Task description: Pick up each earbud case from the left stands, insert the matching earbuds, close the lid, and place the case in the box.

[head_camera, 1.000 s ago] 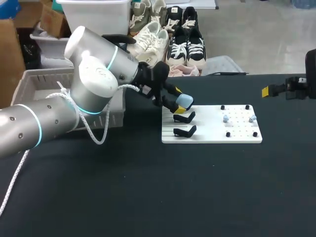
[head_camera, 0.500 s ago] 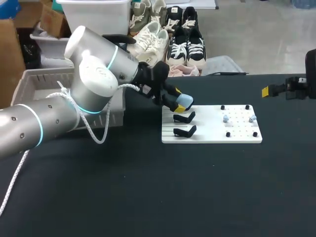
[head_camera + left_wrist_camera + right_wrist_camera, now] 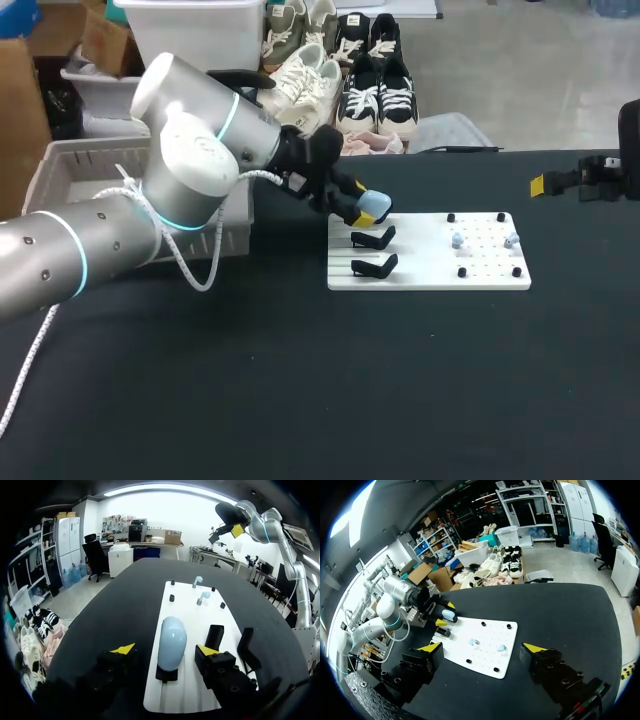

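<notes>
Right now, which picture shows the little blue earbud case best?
The left wrist view: the earbud case is close and whole, between the open fingers of the left gripper. The head view shows it partly behind that gripper; the right wrist view, tiny and far.

The left arm [image 3: 110,240] was silver-grey, with cyan light rings, small dark screws and a white braided cable [image 3: 190,272]. The left gripper [image 3: 166,649] and right gripper [image 3: 483,648] were black with yellow tips.

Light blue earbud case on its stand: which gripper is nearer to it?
Left. The left gripper sits open around the earbud case; the right gripper hangs far away, beyond the white board.
</notes>
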